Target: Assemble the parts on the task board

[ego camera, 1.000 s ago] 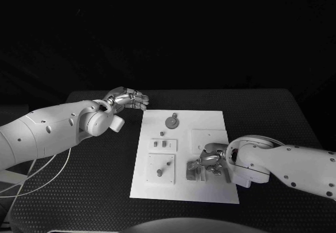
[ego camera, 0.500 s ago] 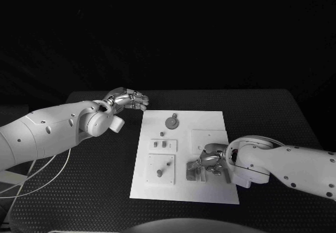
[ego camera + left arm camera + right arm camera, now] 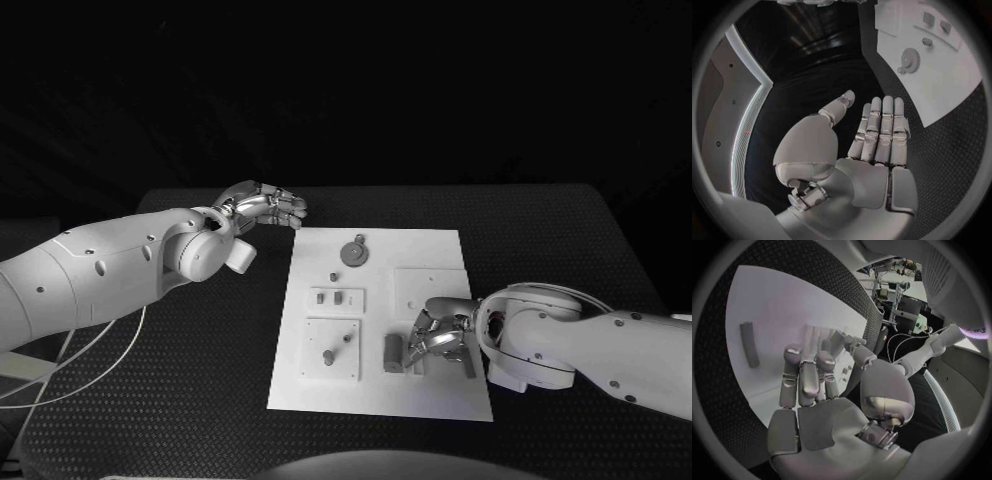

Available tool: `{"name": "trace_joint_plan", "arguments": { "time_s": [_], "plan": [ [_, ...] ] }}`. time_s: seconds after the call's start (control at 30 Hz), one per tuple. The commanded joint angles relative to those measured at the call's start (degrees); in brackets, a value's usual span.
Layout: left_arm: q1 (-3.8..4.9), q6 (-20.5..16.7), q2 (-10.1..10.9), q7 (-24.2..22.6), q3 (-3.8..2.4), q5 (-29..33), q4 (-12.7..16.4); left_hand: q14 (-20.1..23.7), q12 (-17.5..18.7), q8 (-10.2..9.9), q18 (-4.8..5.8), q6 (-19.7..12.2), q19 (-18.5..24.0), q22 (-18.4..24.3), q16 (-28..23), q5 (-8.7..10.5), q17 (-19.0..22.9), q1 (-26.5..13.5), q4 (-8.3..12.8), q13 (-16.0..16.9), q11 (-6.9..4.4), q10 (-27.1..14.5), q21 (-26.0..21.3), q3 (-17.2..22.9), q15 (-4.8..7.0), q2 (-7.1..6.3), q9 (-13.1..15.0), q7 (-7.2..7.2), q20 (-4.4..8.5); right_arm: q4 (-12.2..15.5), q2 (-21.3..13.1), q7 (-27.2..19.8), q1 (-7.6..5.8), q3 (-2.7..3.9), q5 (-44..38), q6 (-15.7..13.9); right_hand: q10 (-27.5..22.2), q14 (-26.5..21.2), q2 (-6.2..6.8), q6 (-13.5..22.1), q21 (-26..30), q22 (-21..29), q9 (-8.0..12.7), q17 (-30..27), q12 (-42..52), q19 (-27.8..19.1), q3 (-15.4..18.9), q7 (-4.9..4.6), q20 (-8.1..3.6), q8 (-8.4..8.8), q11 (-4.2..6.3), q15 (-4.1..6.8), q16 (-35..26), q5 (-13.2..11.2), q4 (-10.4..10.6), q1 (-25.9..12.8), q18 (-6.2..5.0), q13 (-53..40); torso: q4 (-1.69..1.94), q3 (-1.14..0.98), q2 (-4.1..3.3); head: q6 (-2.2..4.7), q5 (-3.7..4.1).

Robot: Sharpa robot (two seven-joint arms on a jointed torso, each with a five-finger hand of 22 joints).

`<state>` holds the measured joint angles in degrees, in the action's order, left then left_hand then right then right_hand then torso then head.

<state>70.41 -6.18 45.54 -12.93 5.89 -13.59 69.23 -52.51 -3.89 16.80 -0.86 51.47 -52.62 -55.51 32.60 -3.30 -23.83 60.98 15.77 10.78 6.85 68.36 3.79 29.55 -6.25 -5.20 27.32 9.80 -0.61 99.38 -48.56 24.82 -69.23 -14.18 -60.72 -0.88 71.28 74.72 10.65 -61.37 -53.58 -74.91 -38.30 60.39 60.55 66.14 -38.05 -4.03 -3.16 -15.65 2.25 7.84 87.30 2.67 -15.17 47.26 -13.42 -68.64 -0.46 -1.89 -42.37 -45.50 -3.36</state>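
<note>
Black table (image 3: 562, 230) — dark, finely textured top. White board (image 3: 433, 250) lies flat at its middle, long side running away from the robot. A thin white cable (image 3: 80, 350) trails at the table's left edge.

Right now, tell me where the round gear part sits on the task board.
In the head view the round gear part lies on the far end of the task board, close to the open left hand hovering off that corner.
</note>
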Motion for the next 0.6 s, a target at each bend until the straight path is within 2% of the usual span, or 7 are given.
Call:
{"name": "trace_joint_plan", "arguments": {
  "time_s": [0.03, 0.2, 0.33, 0.6],
  "plan": [
    [0.03, 0.7, -0.1, -0.5, -0.02, 0.2, 0.1, 0.1, -0.2, 0.3, -0.99, -0.2, 0.2, 0.1, -0.3, 0.05, -0.1, -0.4, -0.1, -0.1, -0.01, 0.3, 0.1, -0.2, -0.12, 0.1, -0.1, -0.15, -0.02, 0.6, 0.0, -2.9, 0.04, -0.01, -3.5, 0.6, 0.6, 0.5, 0.11, -0.5, -0.2, -0.7, -0.1, 0.1, -0.2, 0.5, 0.2, -0.09, 0.04, -0.26, -0.1, -0.04, -0.2, 0.2, -0.4, 1.2, -1.58, 0.2, -0.04, -0.03, 0.0, -0.12, -0.05],
    [0.03, 0.7, -0.2, -0.5, -0.02, 0.2, 0.1, 0.1, -0.1, 0.3, -0.99, -0.2, 0.2, 0.1, -0.4, 0.05, -0.1, -0.4, -0.1, -0.1, -0.01, 0.3, 0.1, -0.2, -0.13, 0.09, -0.1, -0.16, -0.03, 0.7, 0.4, -2.0, 0.06, -0.01, -5.5, 0.6, 1.1, 0.9, 0.32, -0.8, -0.1, -0.7, -0.2, 0.6, -0.1, 0.7, 0.6, -0.03, 0.15, -0.33, -0.04, -0.03, -0.2, 0.2, 0.0, 1.7, -1.58, 0.2, -0.09, 0.02, 0.0, -0.17, -0.02],
    [0.03, 0.8, -0.2, -0.5, -0.02, 0.2, 0.0, 0.1, -0.1, 0.3, -0.98, -0.3, 0.2, 0.1, -0.4, 0.06, -0.1, -0.5, -0.1, -0.1, 0.0, 0.3, 0.1, -0.2, -0.14, 0.09, -0.1, -0.14, -0.05, 0.5, 0.6, -1.6, 0.06, -0.01, -5.8, 0.8, 1.8, 1.4, -0.9, -1.2, -0.1, -0.6, -0.2, 1.0, 0.4, 1.0, 0.9, 0.12, 0.12, -0.46, 0.11, 0.05, -0.2, 0.2, -0.2, 2.4, -1.58, 0.0, -0.01, 0.04, -0.04, -0.14, -0.05],
    [0.03, 1.2, -0.3, -0.4, -0.01, 0.2, 0.0, 0.2, -0.2, 0.3, -0.98, -0.2, 0.2, 0.1, -0.5, 0.06, -0.2, -0.6, -0.2, -0.1, -0.02, 0.3, 0.1, -0.2, -0.16, 0.18, -0.1, -0.17, -0.07, 0.1, 1.4, 0.2, 0.13, -0.02, -5.4, 3.2, 3.9, 2.1, -2.07, -2.4, 0.0, -0.5, -0.3, 1.5, 2.4, 1.5, 2.2, 0.61, 0.08, -0.79, 0.61, 0.35, -0.3, 0.2, 0.6, 1.4, -1.58, -1.2, 0.07, 0.08, -0.02, -0.37, -0.19]
  ]
}}
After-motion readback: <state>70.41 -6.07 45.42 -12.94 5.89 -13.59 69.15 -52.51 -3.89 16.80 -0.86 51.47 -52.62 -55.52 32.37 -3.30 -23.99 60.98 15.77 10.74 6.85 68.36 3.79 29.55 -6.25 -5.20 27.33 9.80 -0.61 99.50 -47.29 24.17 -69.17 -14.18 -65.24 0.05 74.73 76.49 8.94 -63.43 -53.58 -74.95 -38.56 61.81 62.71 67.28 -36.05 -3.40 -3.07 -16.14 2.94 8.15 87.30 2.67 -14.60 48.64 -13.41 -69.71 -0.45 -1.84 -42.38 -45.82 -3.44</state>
